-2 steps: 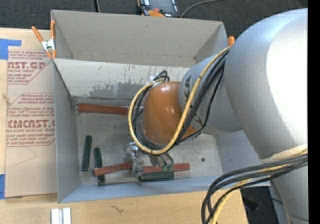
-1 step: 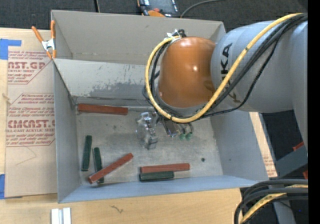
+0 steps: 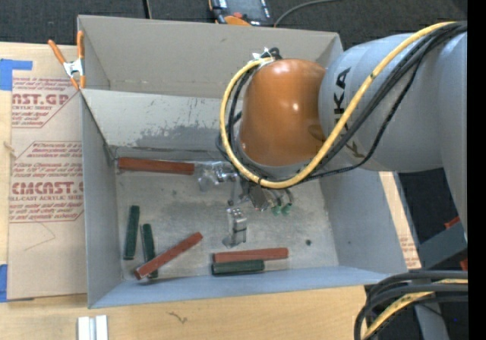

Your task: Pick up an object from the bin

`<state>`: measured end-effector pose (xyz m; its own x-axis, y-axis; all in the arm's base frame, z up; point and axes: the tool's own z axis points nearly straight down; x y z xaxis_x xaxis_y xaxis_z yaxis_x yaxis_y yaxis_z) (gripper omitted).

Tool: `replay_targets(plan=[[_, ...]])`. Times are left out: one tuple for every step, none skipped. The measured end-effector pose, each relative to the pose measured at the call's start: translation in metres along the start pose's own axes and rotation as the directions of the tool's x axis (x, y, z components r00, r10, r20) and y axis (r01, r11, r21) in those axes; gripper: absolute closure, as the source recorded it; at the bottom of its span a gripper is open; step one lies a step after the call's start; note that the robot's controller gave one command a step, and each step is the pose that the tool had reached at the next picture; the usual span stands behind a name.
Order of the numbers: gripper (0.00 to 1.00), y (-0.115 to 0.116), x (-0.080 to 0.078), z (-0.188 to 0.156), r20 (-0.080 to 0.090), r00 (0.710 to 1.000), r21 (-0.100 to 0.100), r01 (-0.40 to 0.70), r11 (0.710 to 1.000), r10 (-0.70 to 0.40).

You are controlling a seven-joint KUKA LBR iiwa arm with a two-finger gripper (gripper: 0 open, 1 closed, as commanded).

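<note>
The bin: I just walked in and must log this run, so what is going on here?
A KUKA arm reaches into the grey metal bin from the right. Its gripper hangs low near the front, just behind a red-brown stick and a dark green stick lying side by side, holding nothing that I can see. A slanted red stick lies at front left beside two short dark green sticks, and a long red-brown stick lies along the back.

A single camera looks down into the bin [image 3: 152, 114] from close above, slightly aslant.
</note>
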<state>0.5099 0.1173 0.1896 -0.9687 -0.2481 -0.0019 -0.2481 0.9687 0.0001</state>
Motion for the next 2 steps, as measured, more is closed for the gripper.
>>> replay_targets(plan=[[0.0, 0.051, 0.002, 0.095, -0.005, 0.925, -0.003, 0.38, 0.925, -0.38], [0.0, 0.06, -0.016, 0.121, 0.0, 0.915, -0.001, 0.403, 0.915, -0.403]])
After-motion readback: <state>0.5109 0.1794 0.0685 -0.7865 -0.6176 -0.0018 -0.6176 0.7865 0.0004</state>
